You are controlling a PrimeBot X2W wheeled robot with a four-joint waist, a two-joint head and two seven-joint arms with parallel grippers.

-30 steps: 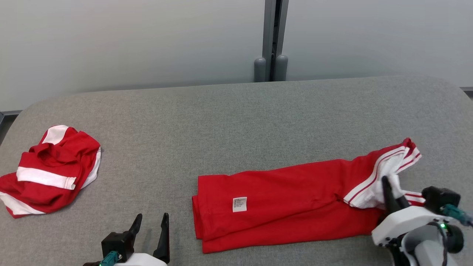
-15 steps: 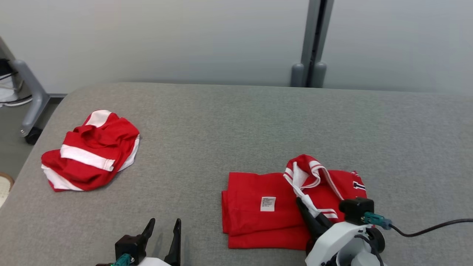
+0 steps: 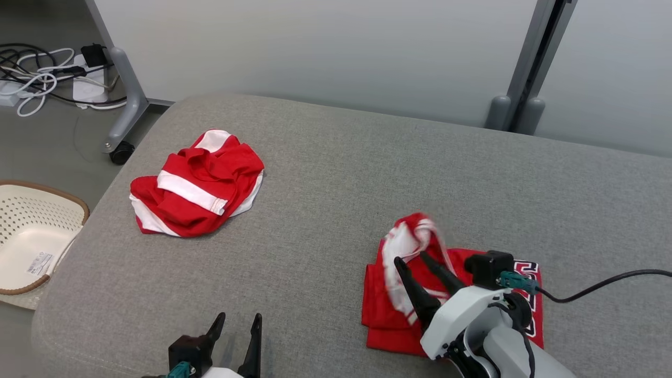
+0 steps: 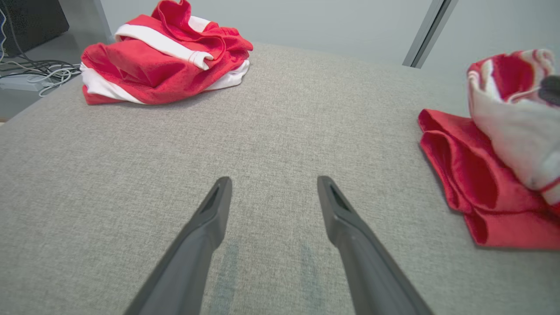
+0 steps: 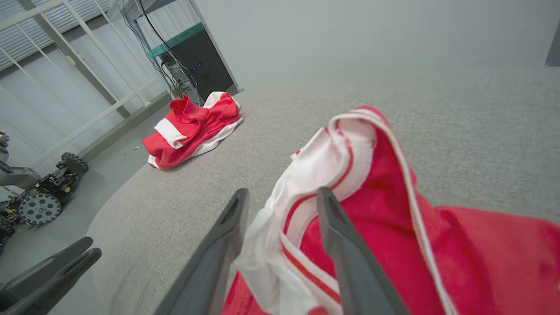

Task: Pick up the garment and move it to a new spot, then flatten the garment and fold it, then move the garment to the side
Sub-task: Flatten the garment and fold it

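Folded red garment [image 3: 376, 296], edge lettering [image 3: 527, 269] unreadable; right gripper [image 3: 410, 258] parted, white trim [image 3: 391, 249] loose between; left gripper [image 3: 239, 316] spread, empty

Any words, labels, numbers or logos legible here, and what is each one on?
No text here can be read.
On the white basket, a sticker: print too small to read.
On the folded red garment, a black-and-white print: only part of it shows, so it cannot be read.
On the crumpled red and white garment: no text is visible.
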